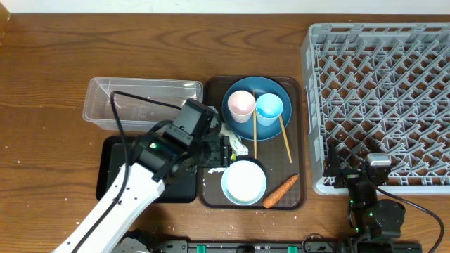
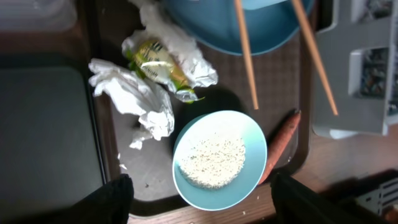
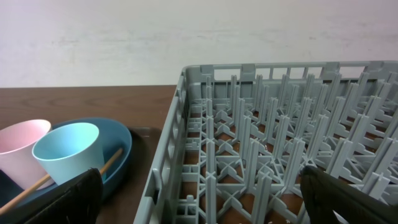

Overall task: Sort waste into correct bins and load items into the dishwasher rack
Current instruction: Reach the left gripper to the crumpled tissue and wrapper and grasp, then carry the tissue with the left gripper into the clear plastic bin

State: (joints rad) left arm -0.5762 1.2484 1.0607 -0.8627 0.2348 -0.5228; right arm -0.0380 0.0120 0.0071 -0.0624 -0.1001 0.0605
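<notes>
In the left wrist view a pale bowl (image 2: 219,158) holding white rice (image 2: 214,162) sits on the brown tray, with the carrot (image 2: 283,146) at its right. My left gripper (image 2: 202,202) is open, high above the table. Beyond the bowl lie crumpled white paper (image 2: 134,93) and a green-yellow wrapper (image 2: 158,62). From overhead, the left gripper (image 1: 223,151) hovers over the paper (image 1: 235,145), just above the bowl (image 1: 244,181). The blue plate (image 1: 256,90) carries a pink cup (image 1: 241,104) and a light-blue cup (image 1: 269,107), with two chopsticks (image 1: 285,137) leaning on it. My right gripper (image 1: 370,169) stands open at the front of the grey rack (image 1: 380,84).
A clear tub (image 1: 140,98) and a black tray (image 1: 112,165) lie left of the brown serving tray (image 1: 299,140). The right wrist view shows the rack (image 3: 273,143) close ahead and both cups (image 3: 68,155) to the left. Rice grains dot the table near the front edge.
</notes>
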